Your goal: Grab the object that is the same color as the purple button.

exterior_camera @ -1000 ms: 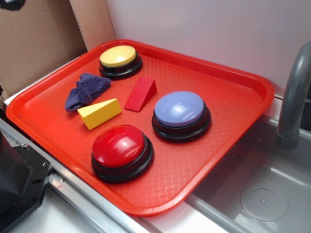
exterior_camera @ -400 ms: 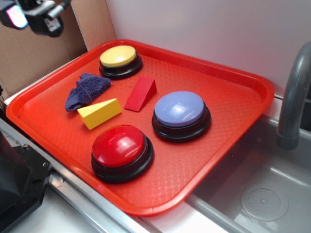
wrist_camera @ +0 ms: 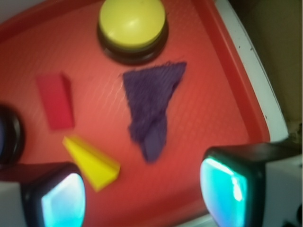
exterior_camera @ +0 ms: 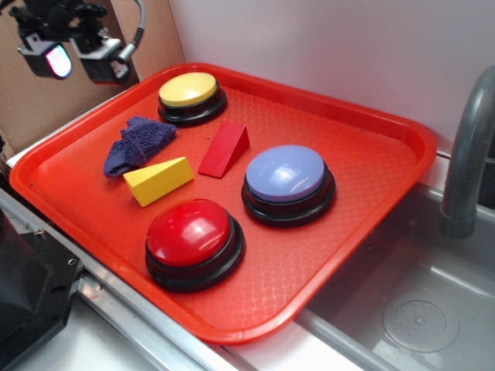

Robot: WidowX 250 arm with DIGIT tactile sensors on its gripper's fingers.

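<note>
The object, a small dark purple knitted cloth, lies flat on the red tray at its left side, below the yellow button. In the wrist view the cloth sits ahead of the fingers. The purple button, lavender dome on a black base, stands right of centre. My gripper hangs open in the air above the tray's far left edge, up and left of the cloth. Nothing is between its fingers.
A yellow-domed button stands at the tray's back and a red-domed button at the front. A yellow wedge and a red wedge lie beside the cloth. A steel sink with a grey tap is at right.
The gripper has come into view from the top left and moved down and right toward the tray. Nothing on the tray has shifted.
</note>
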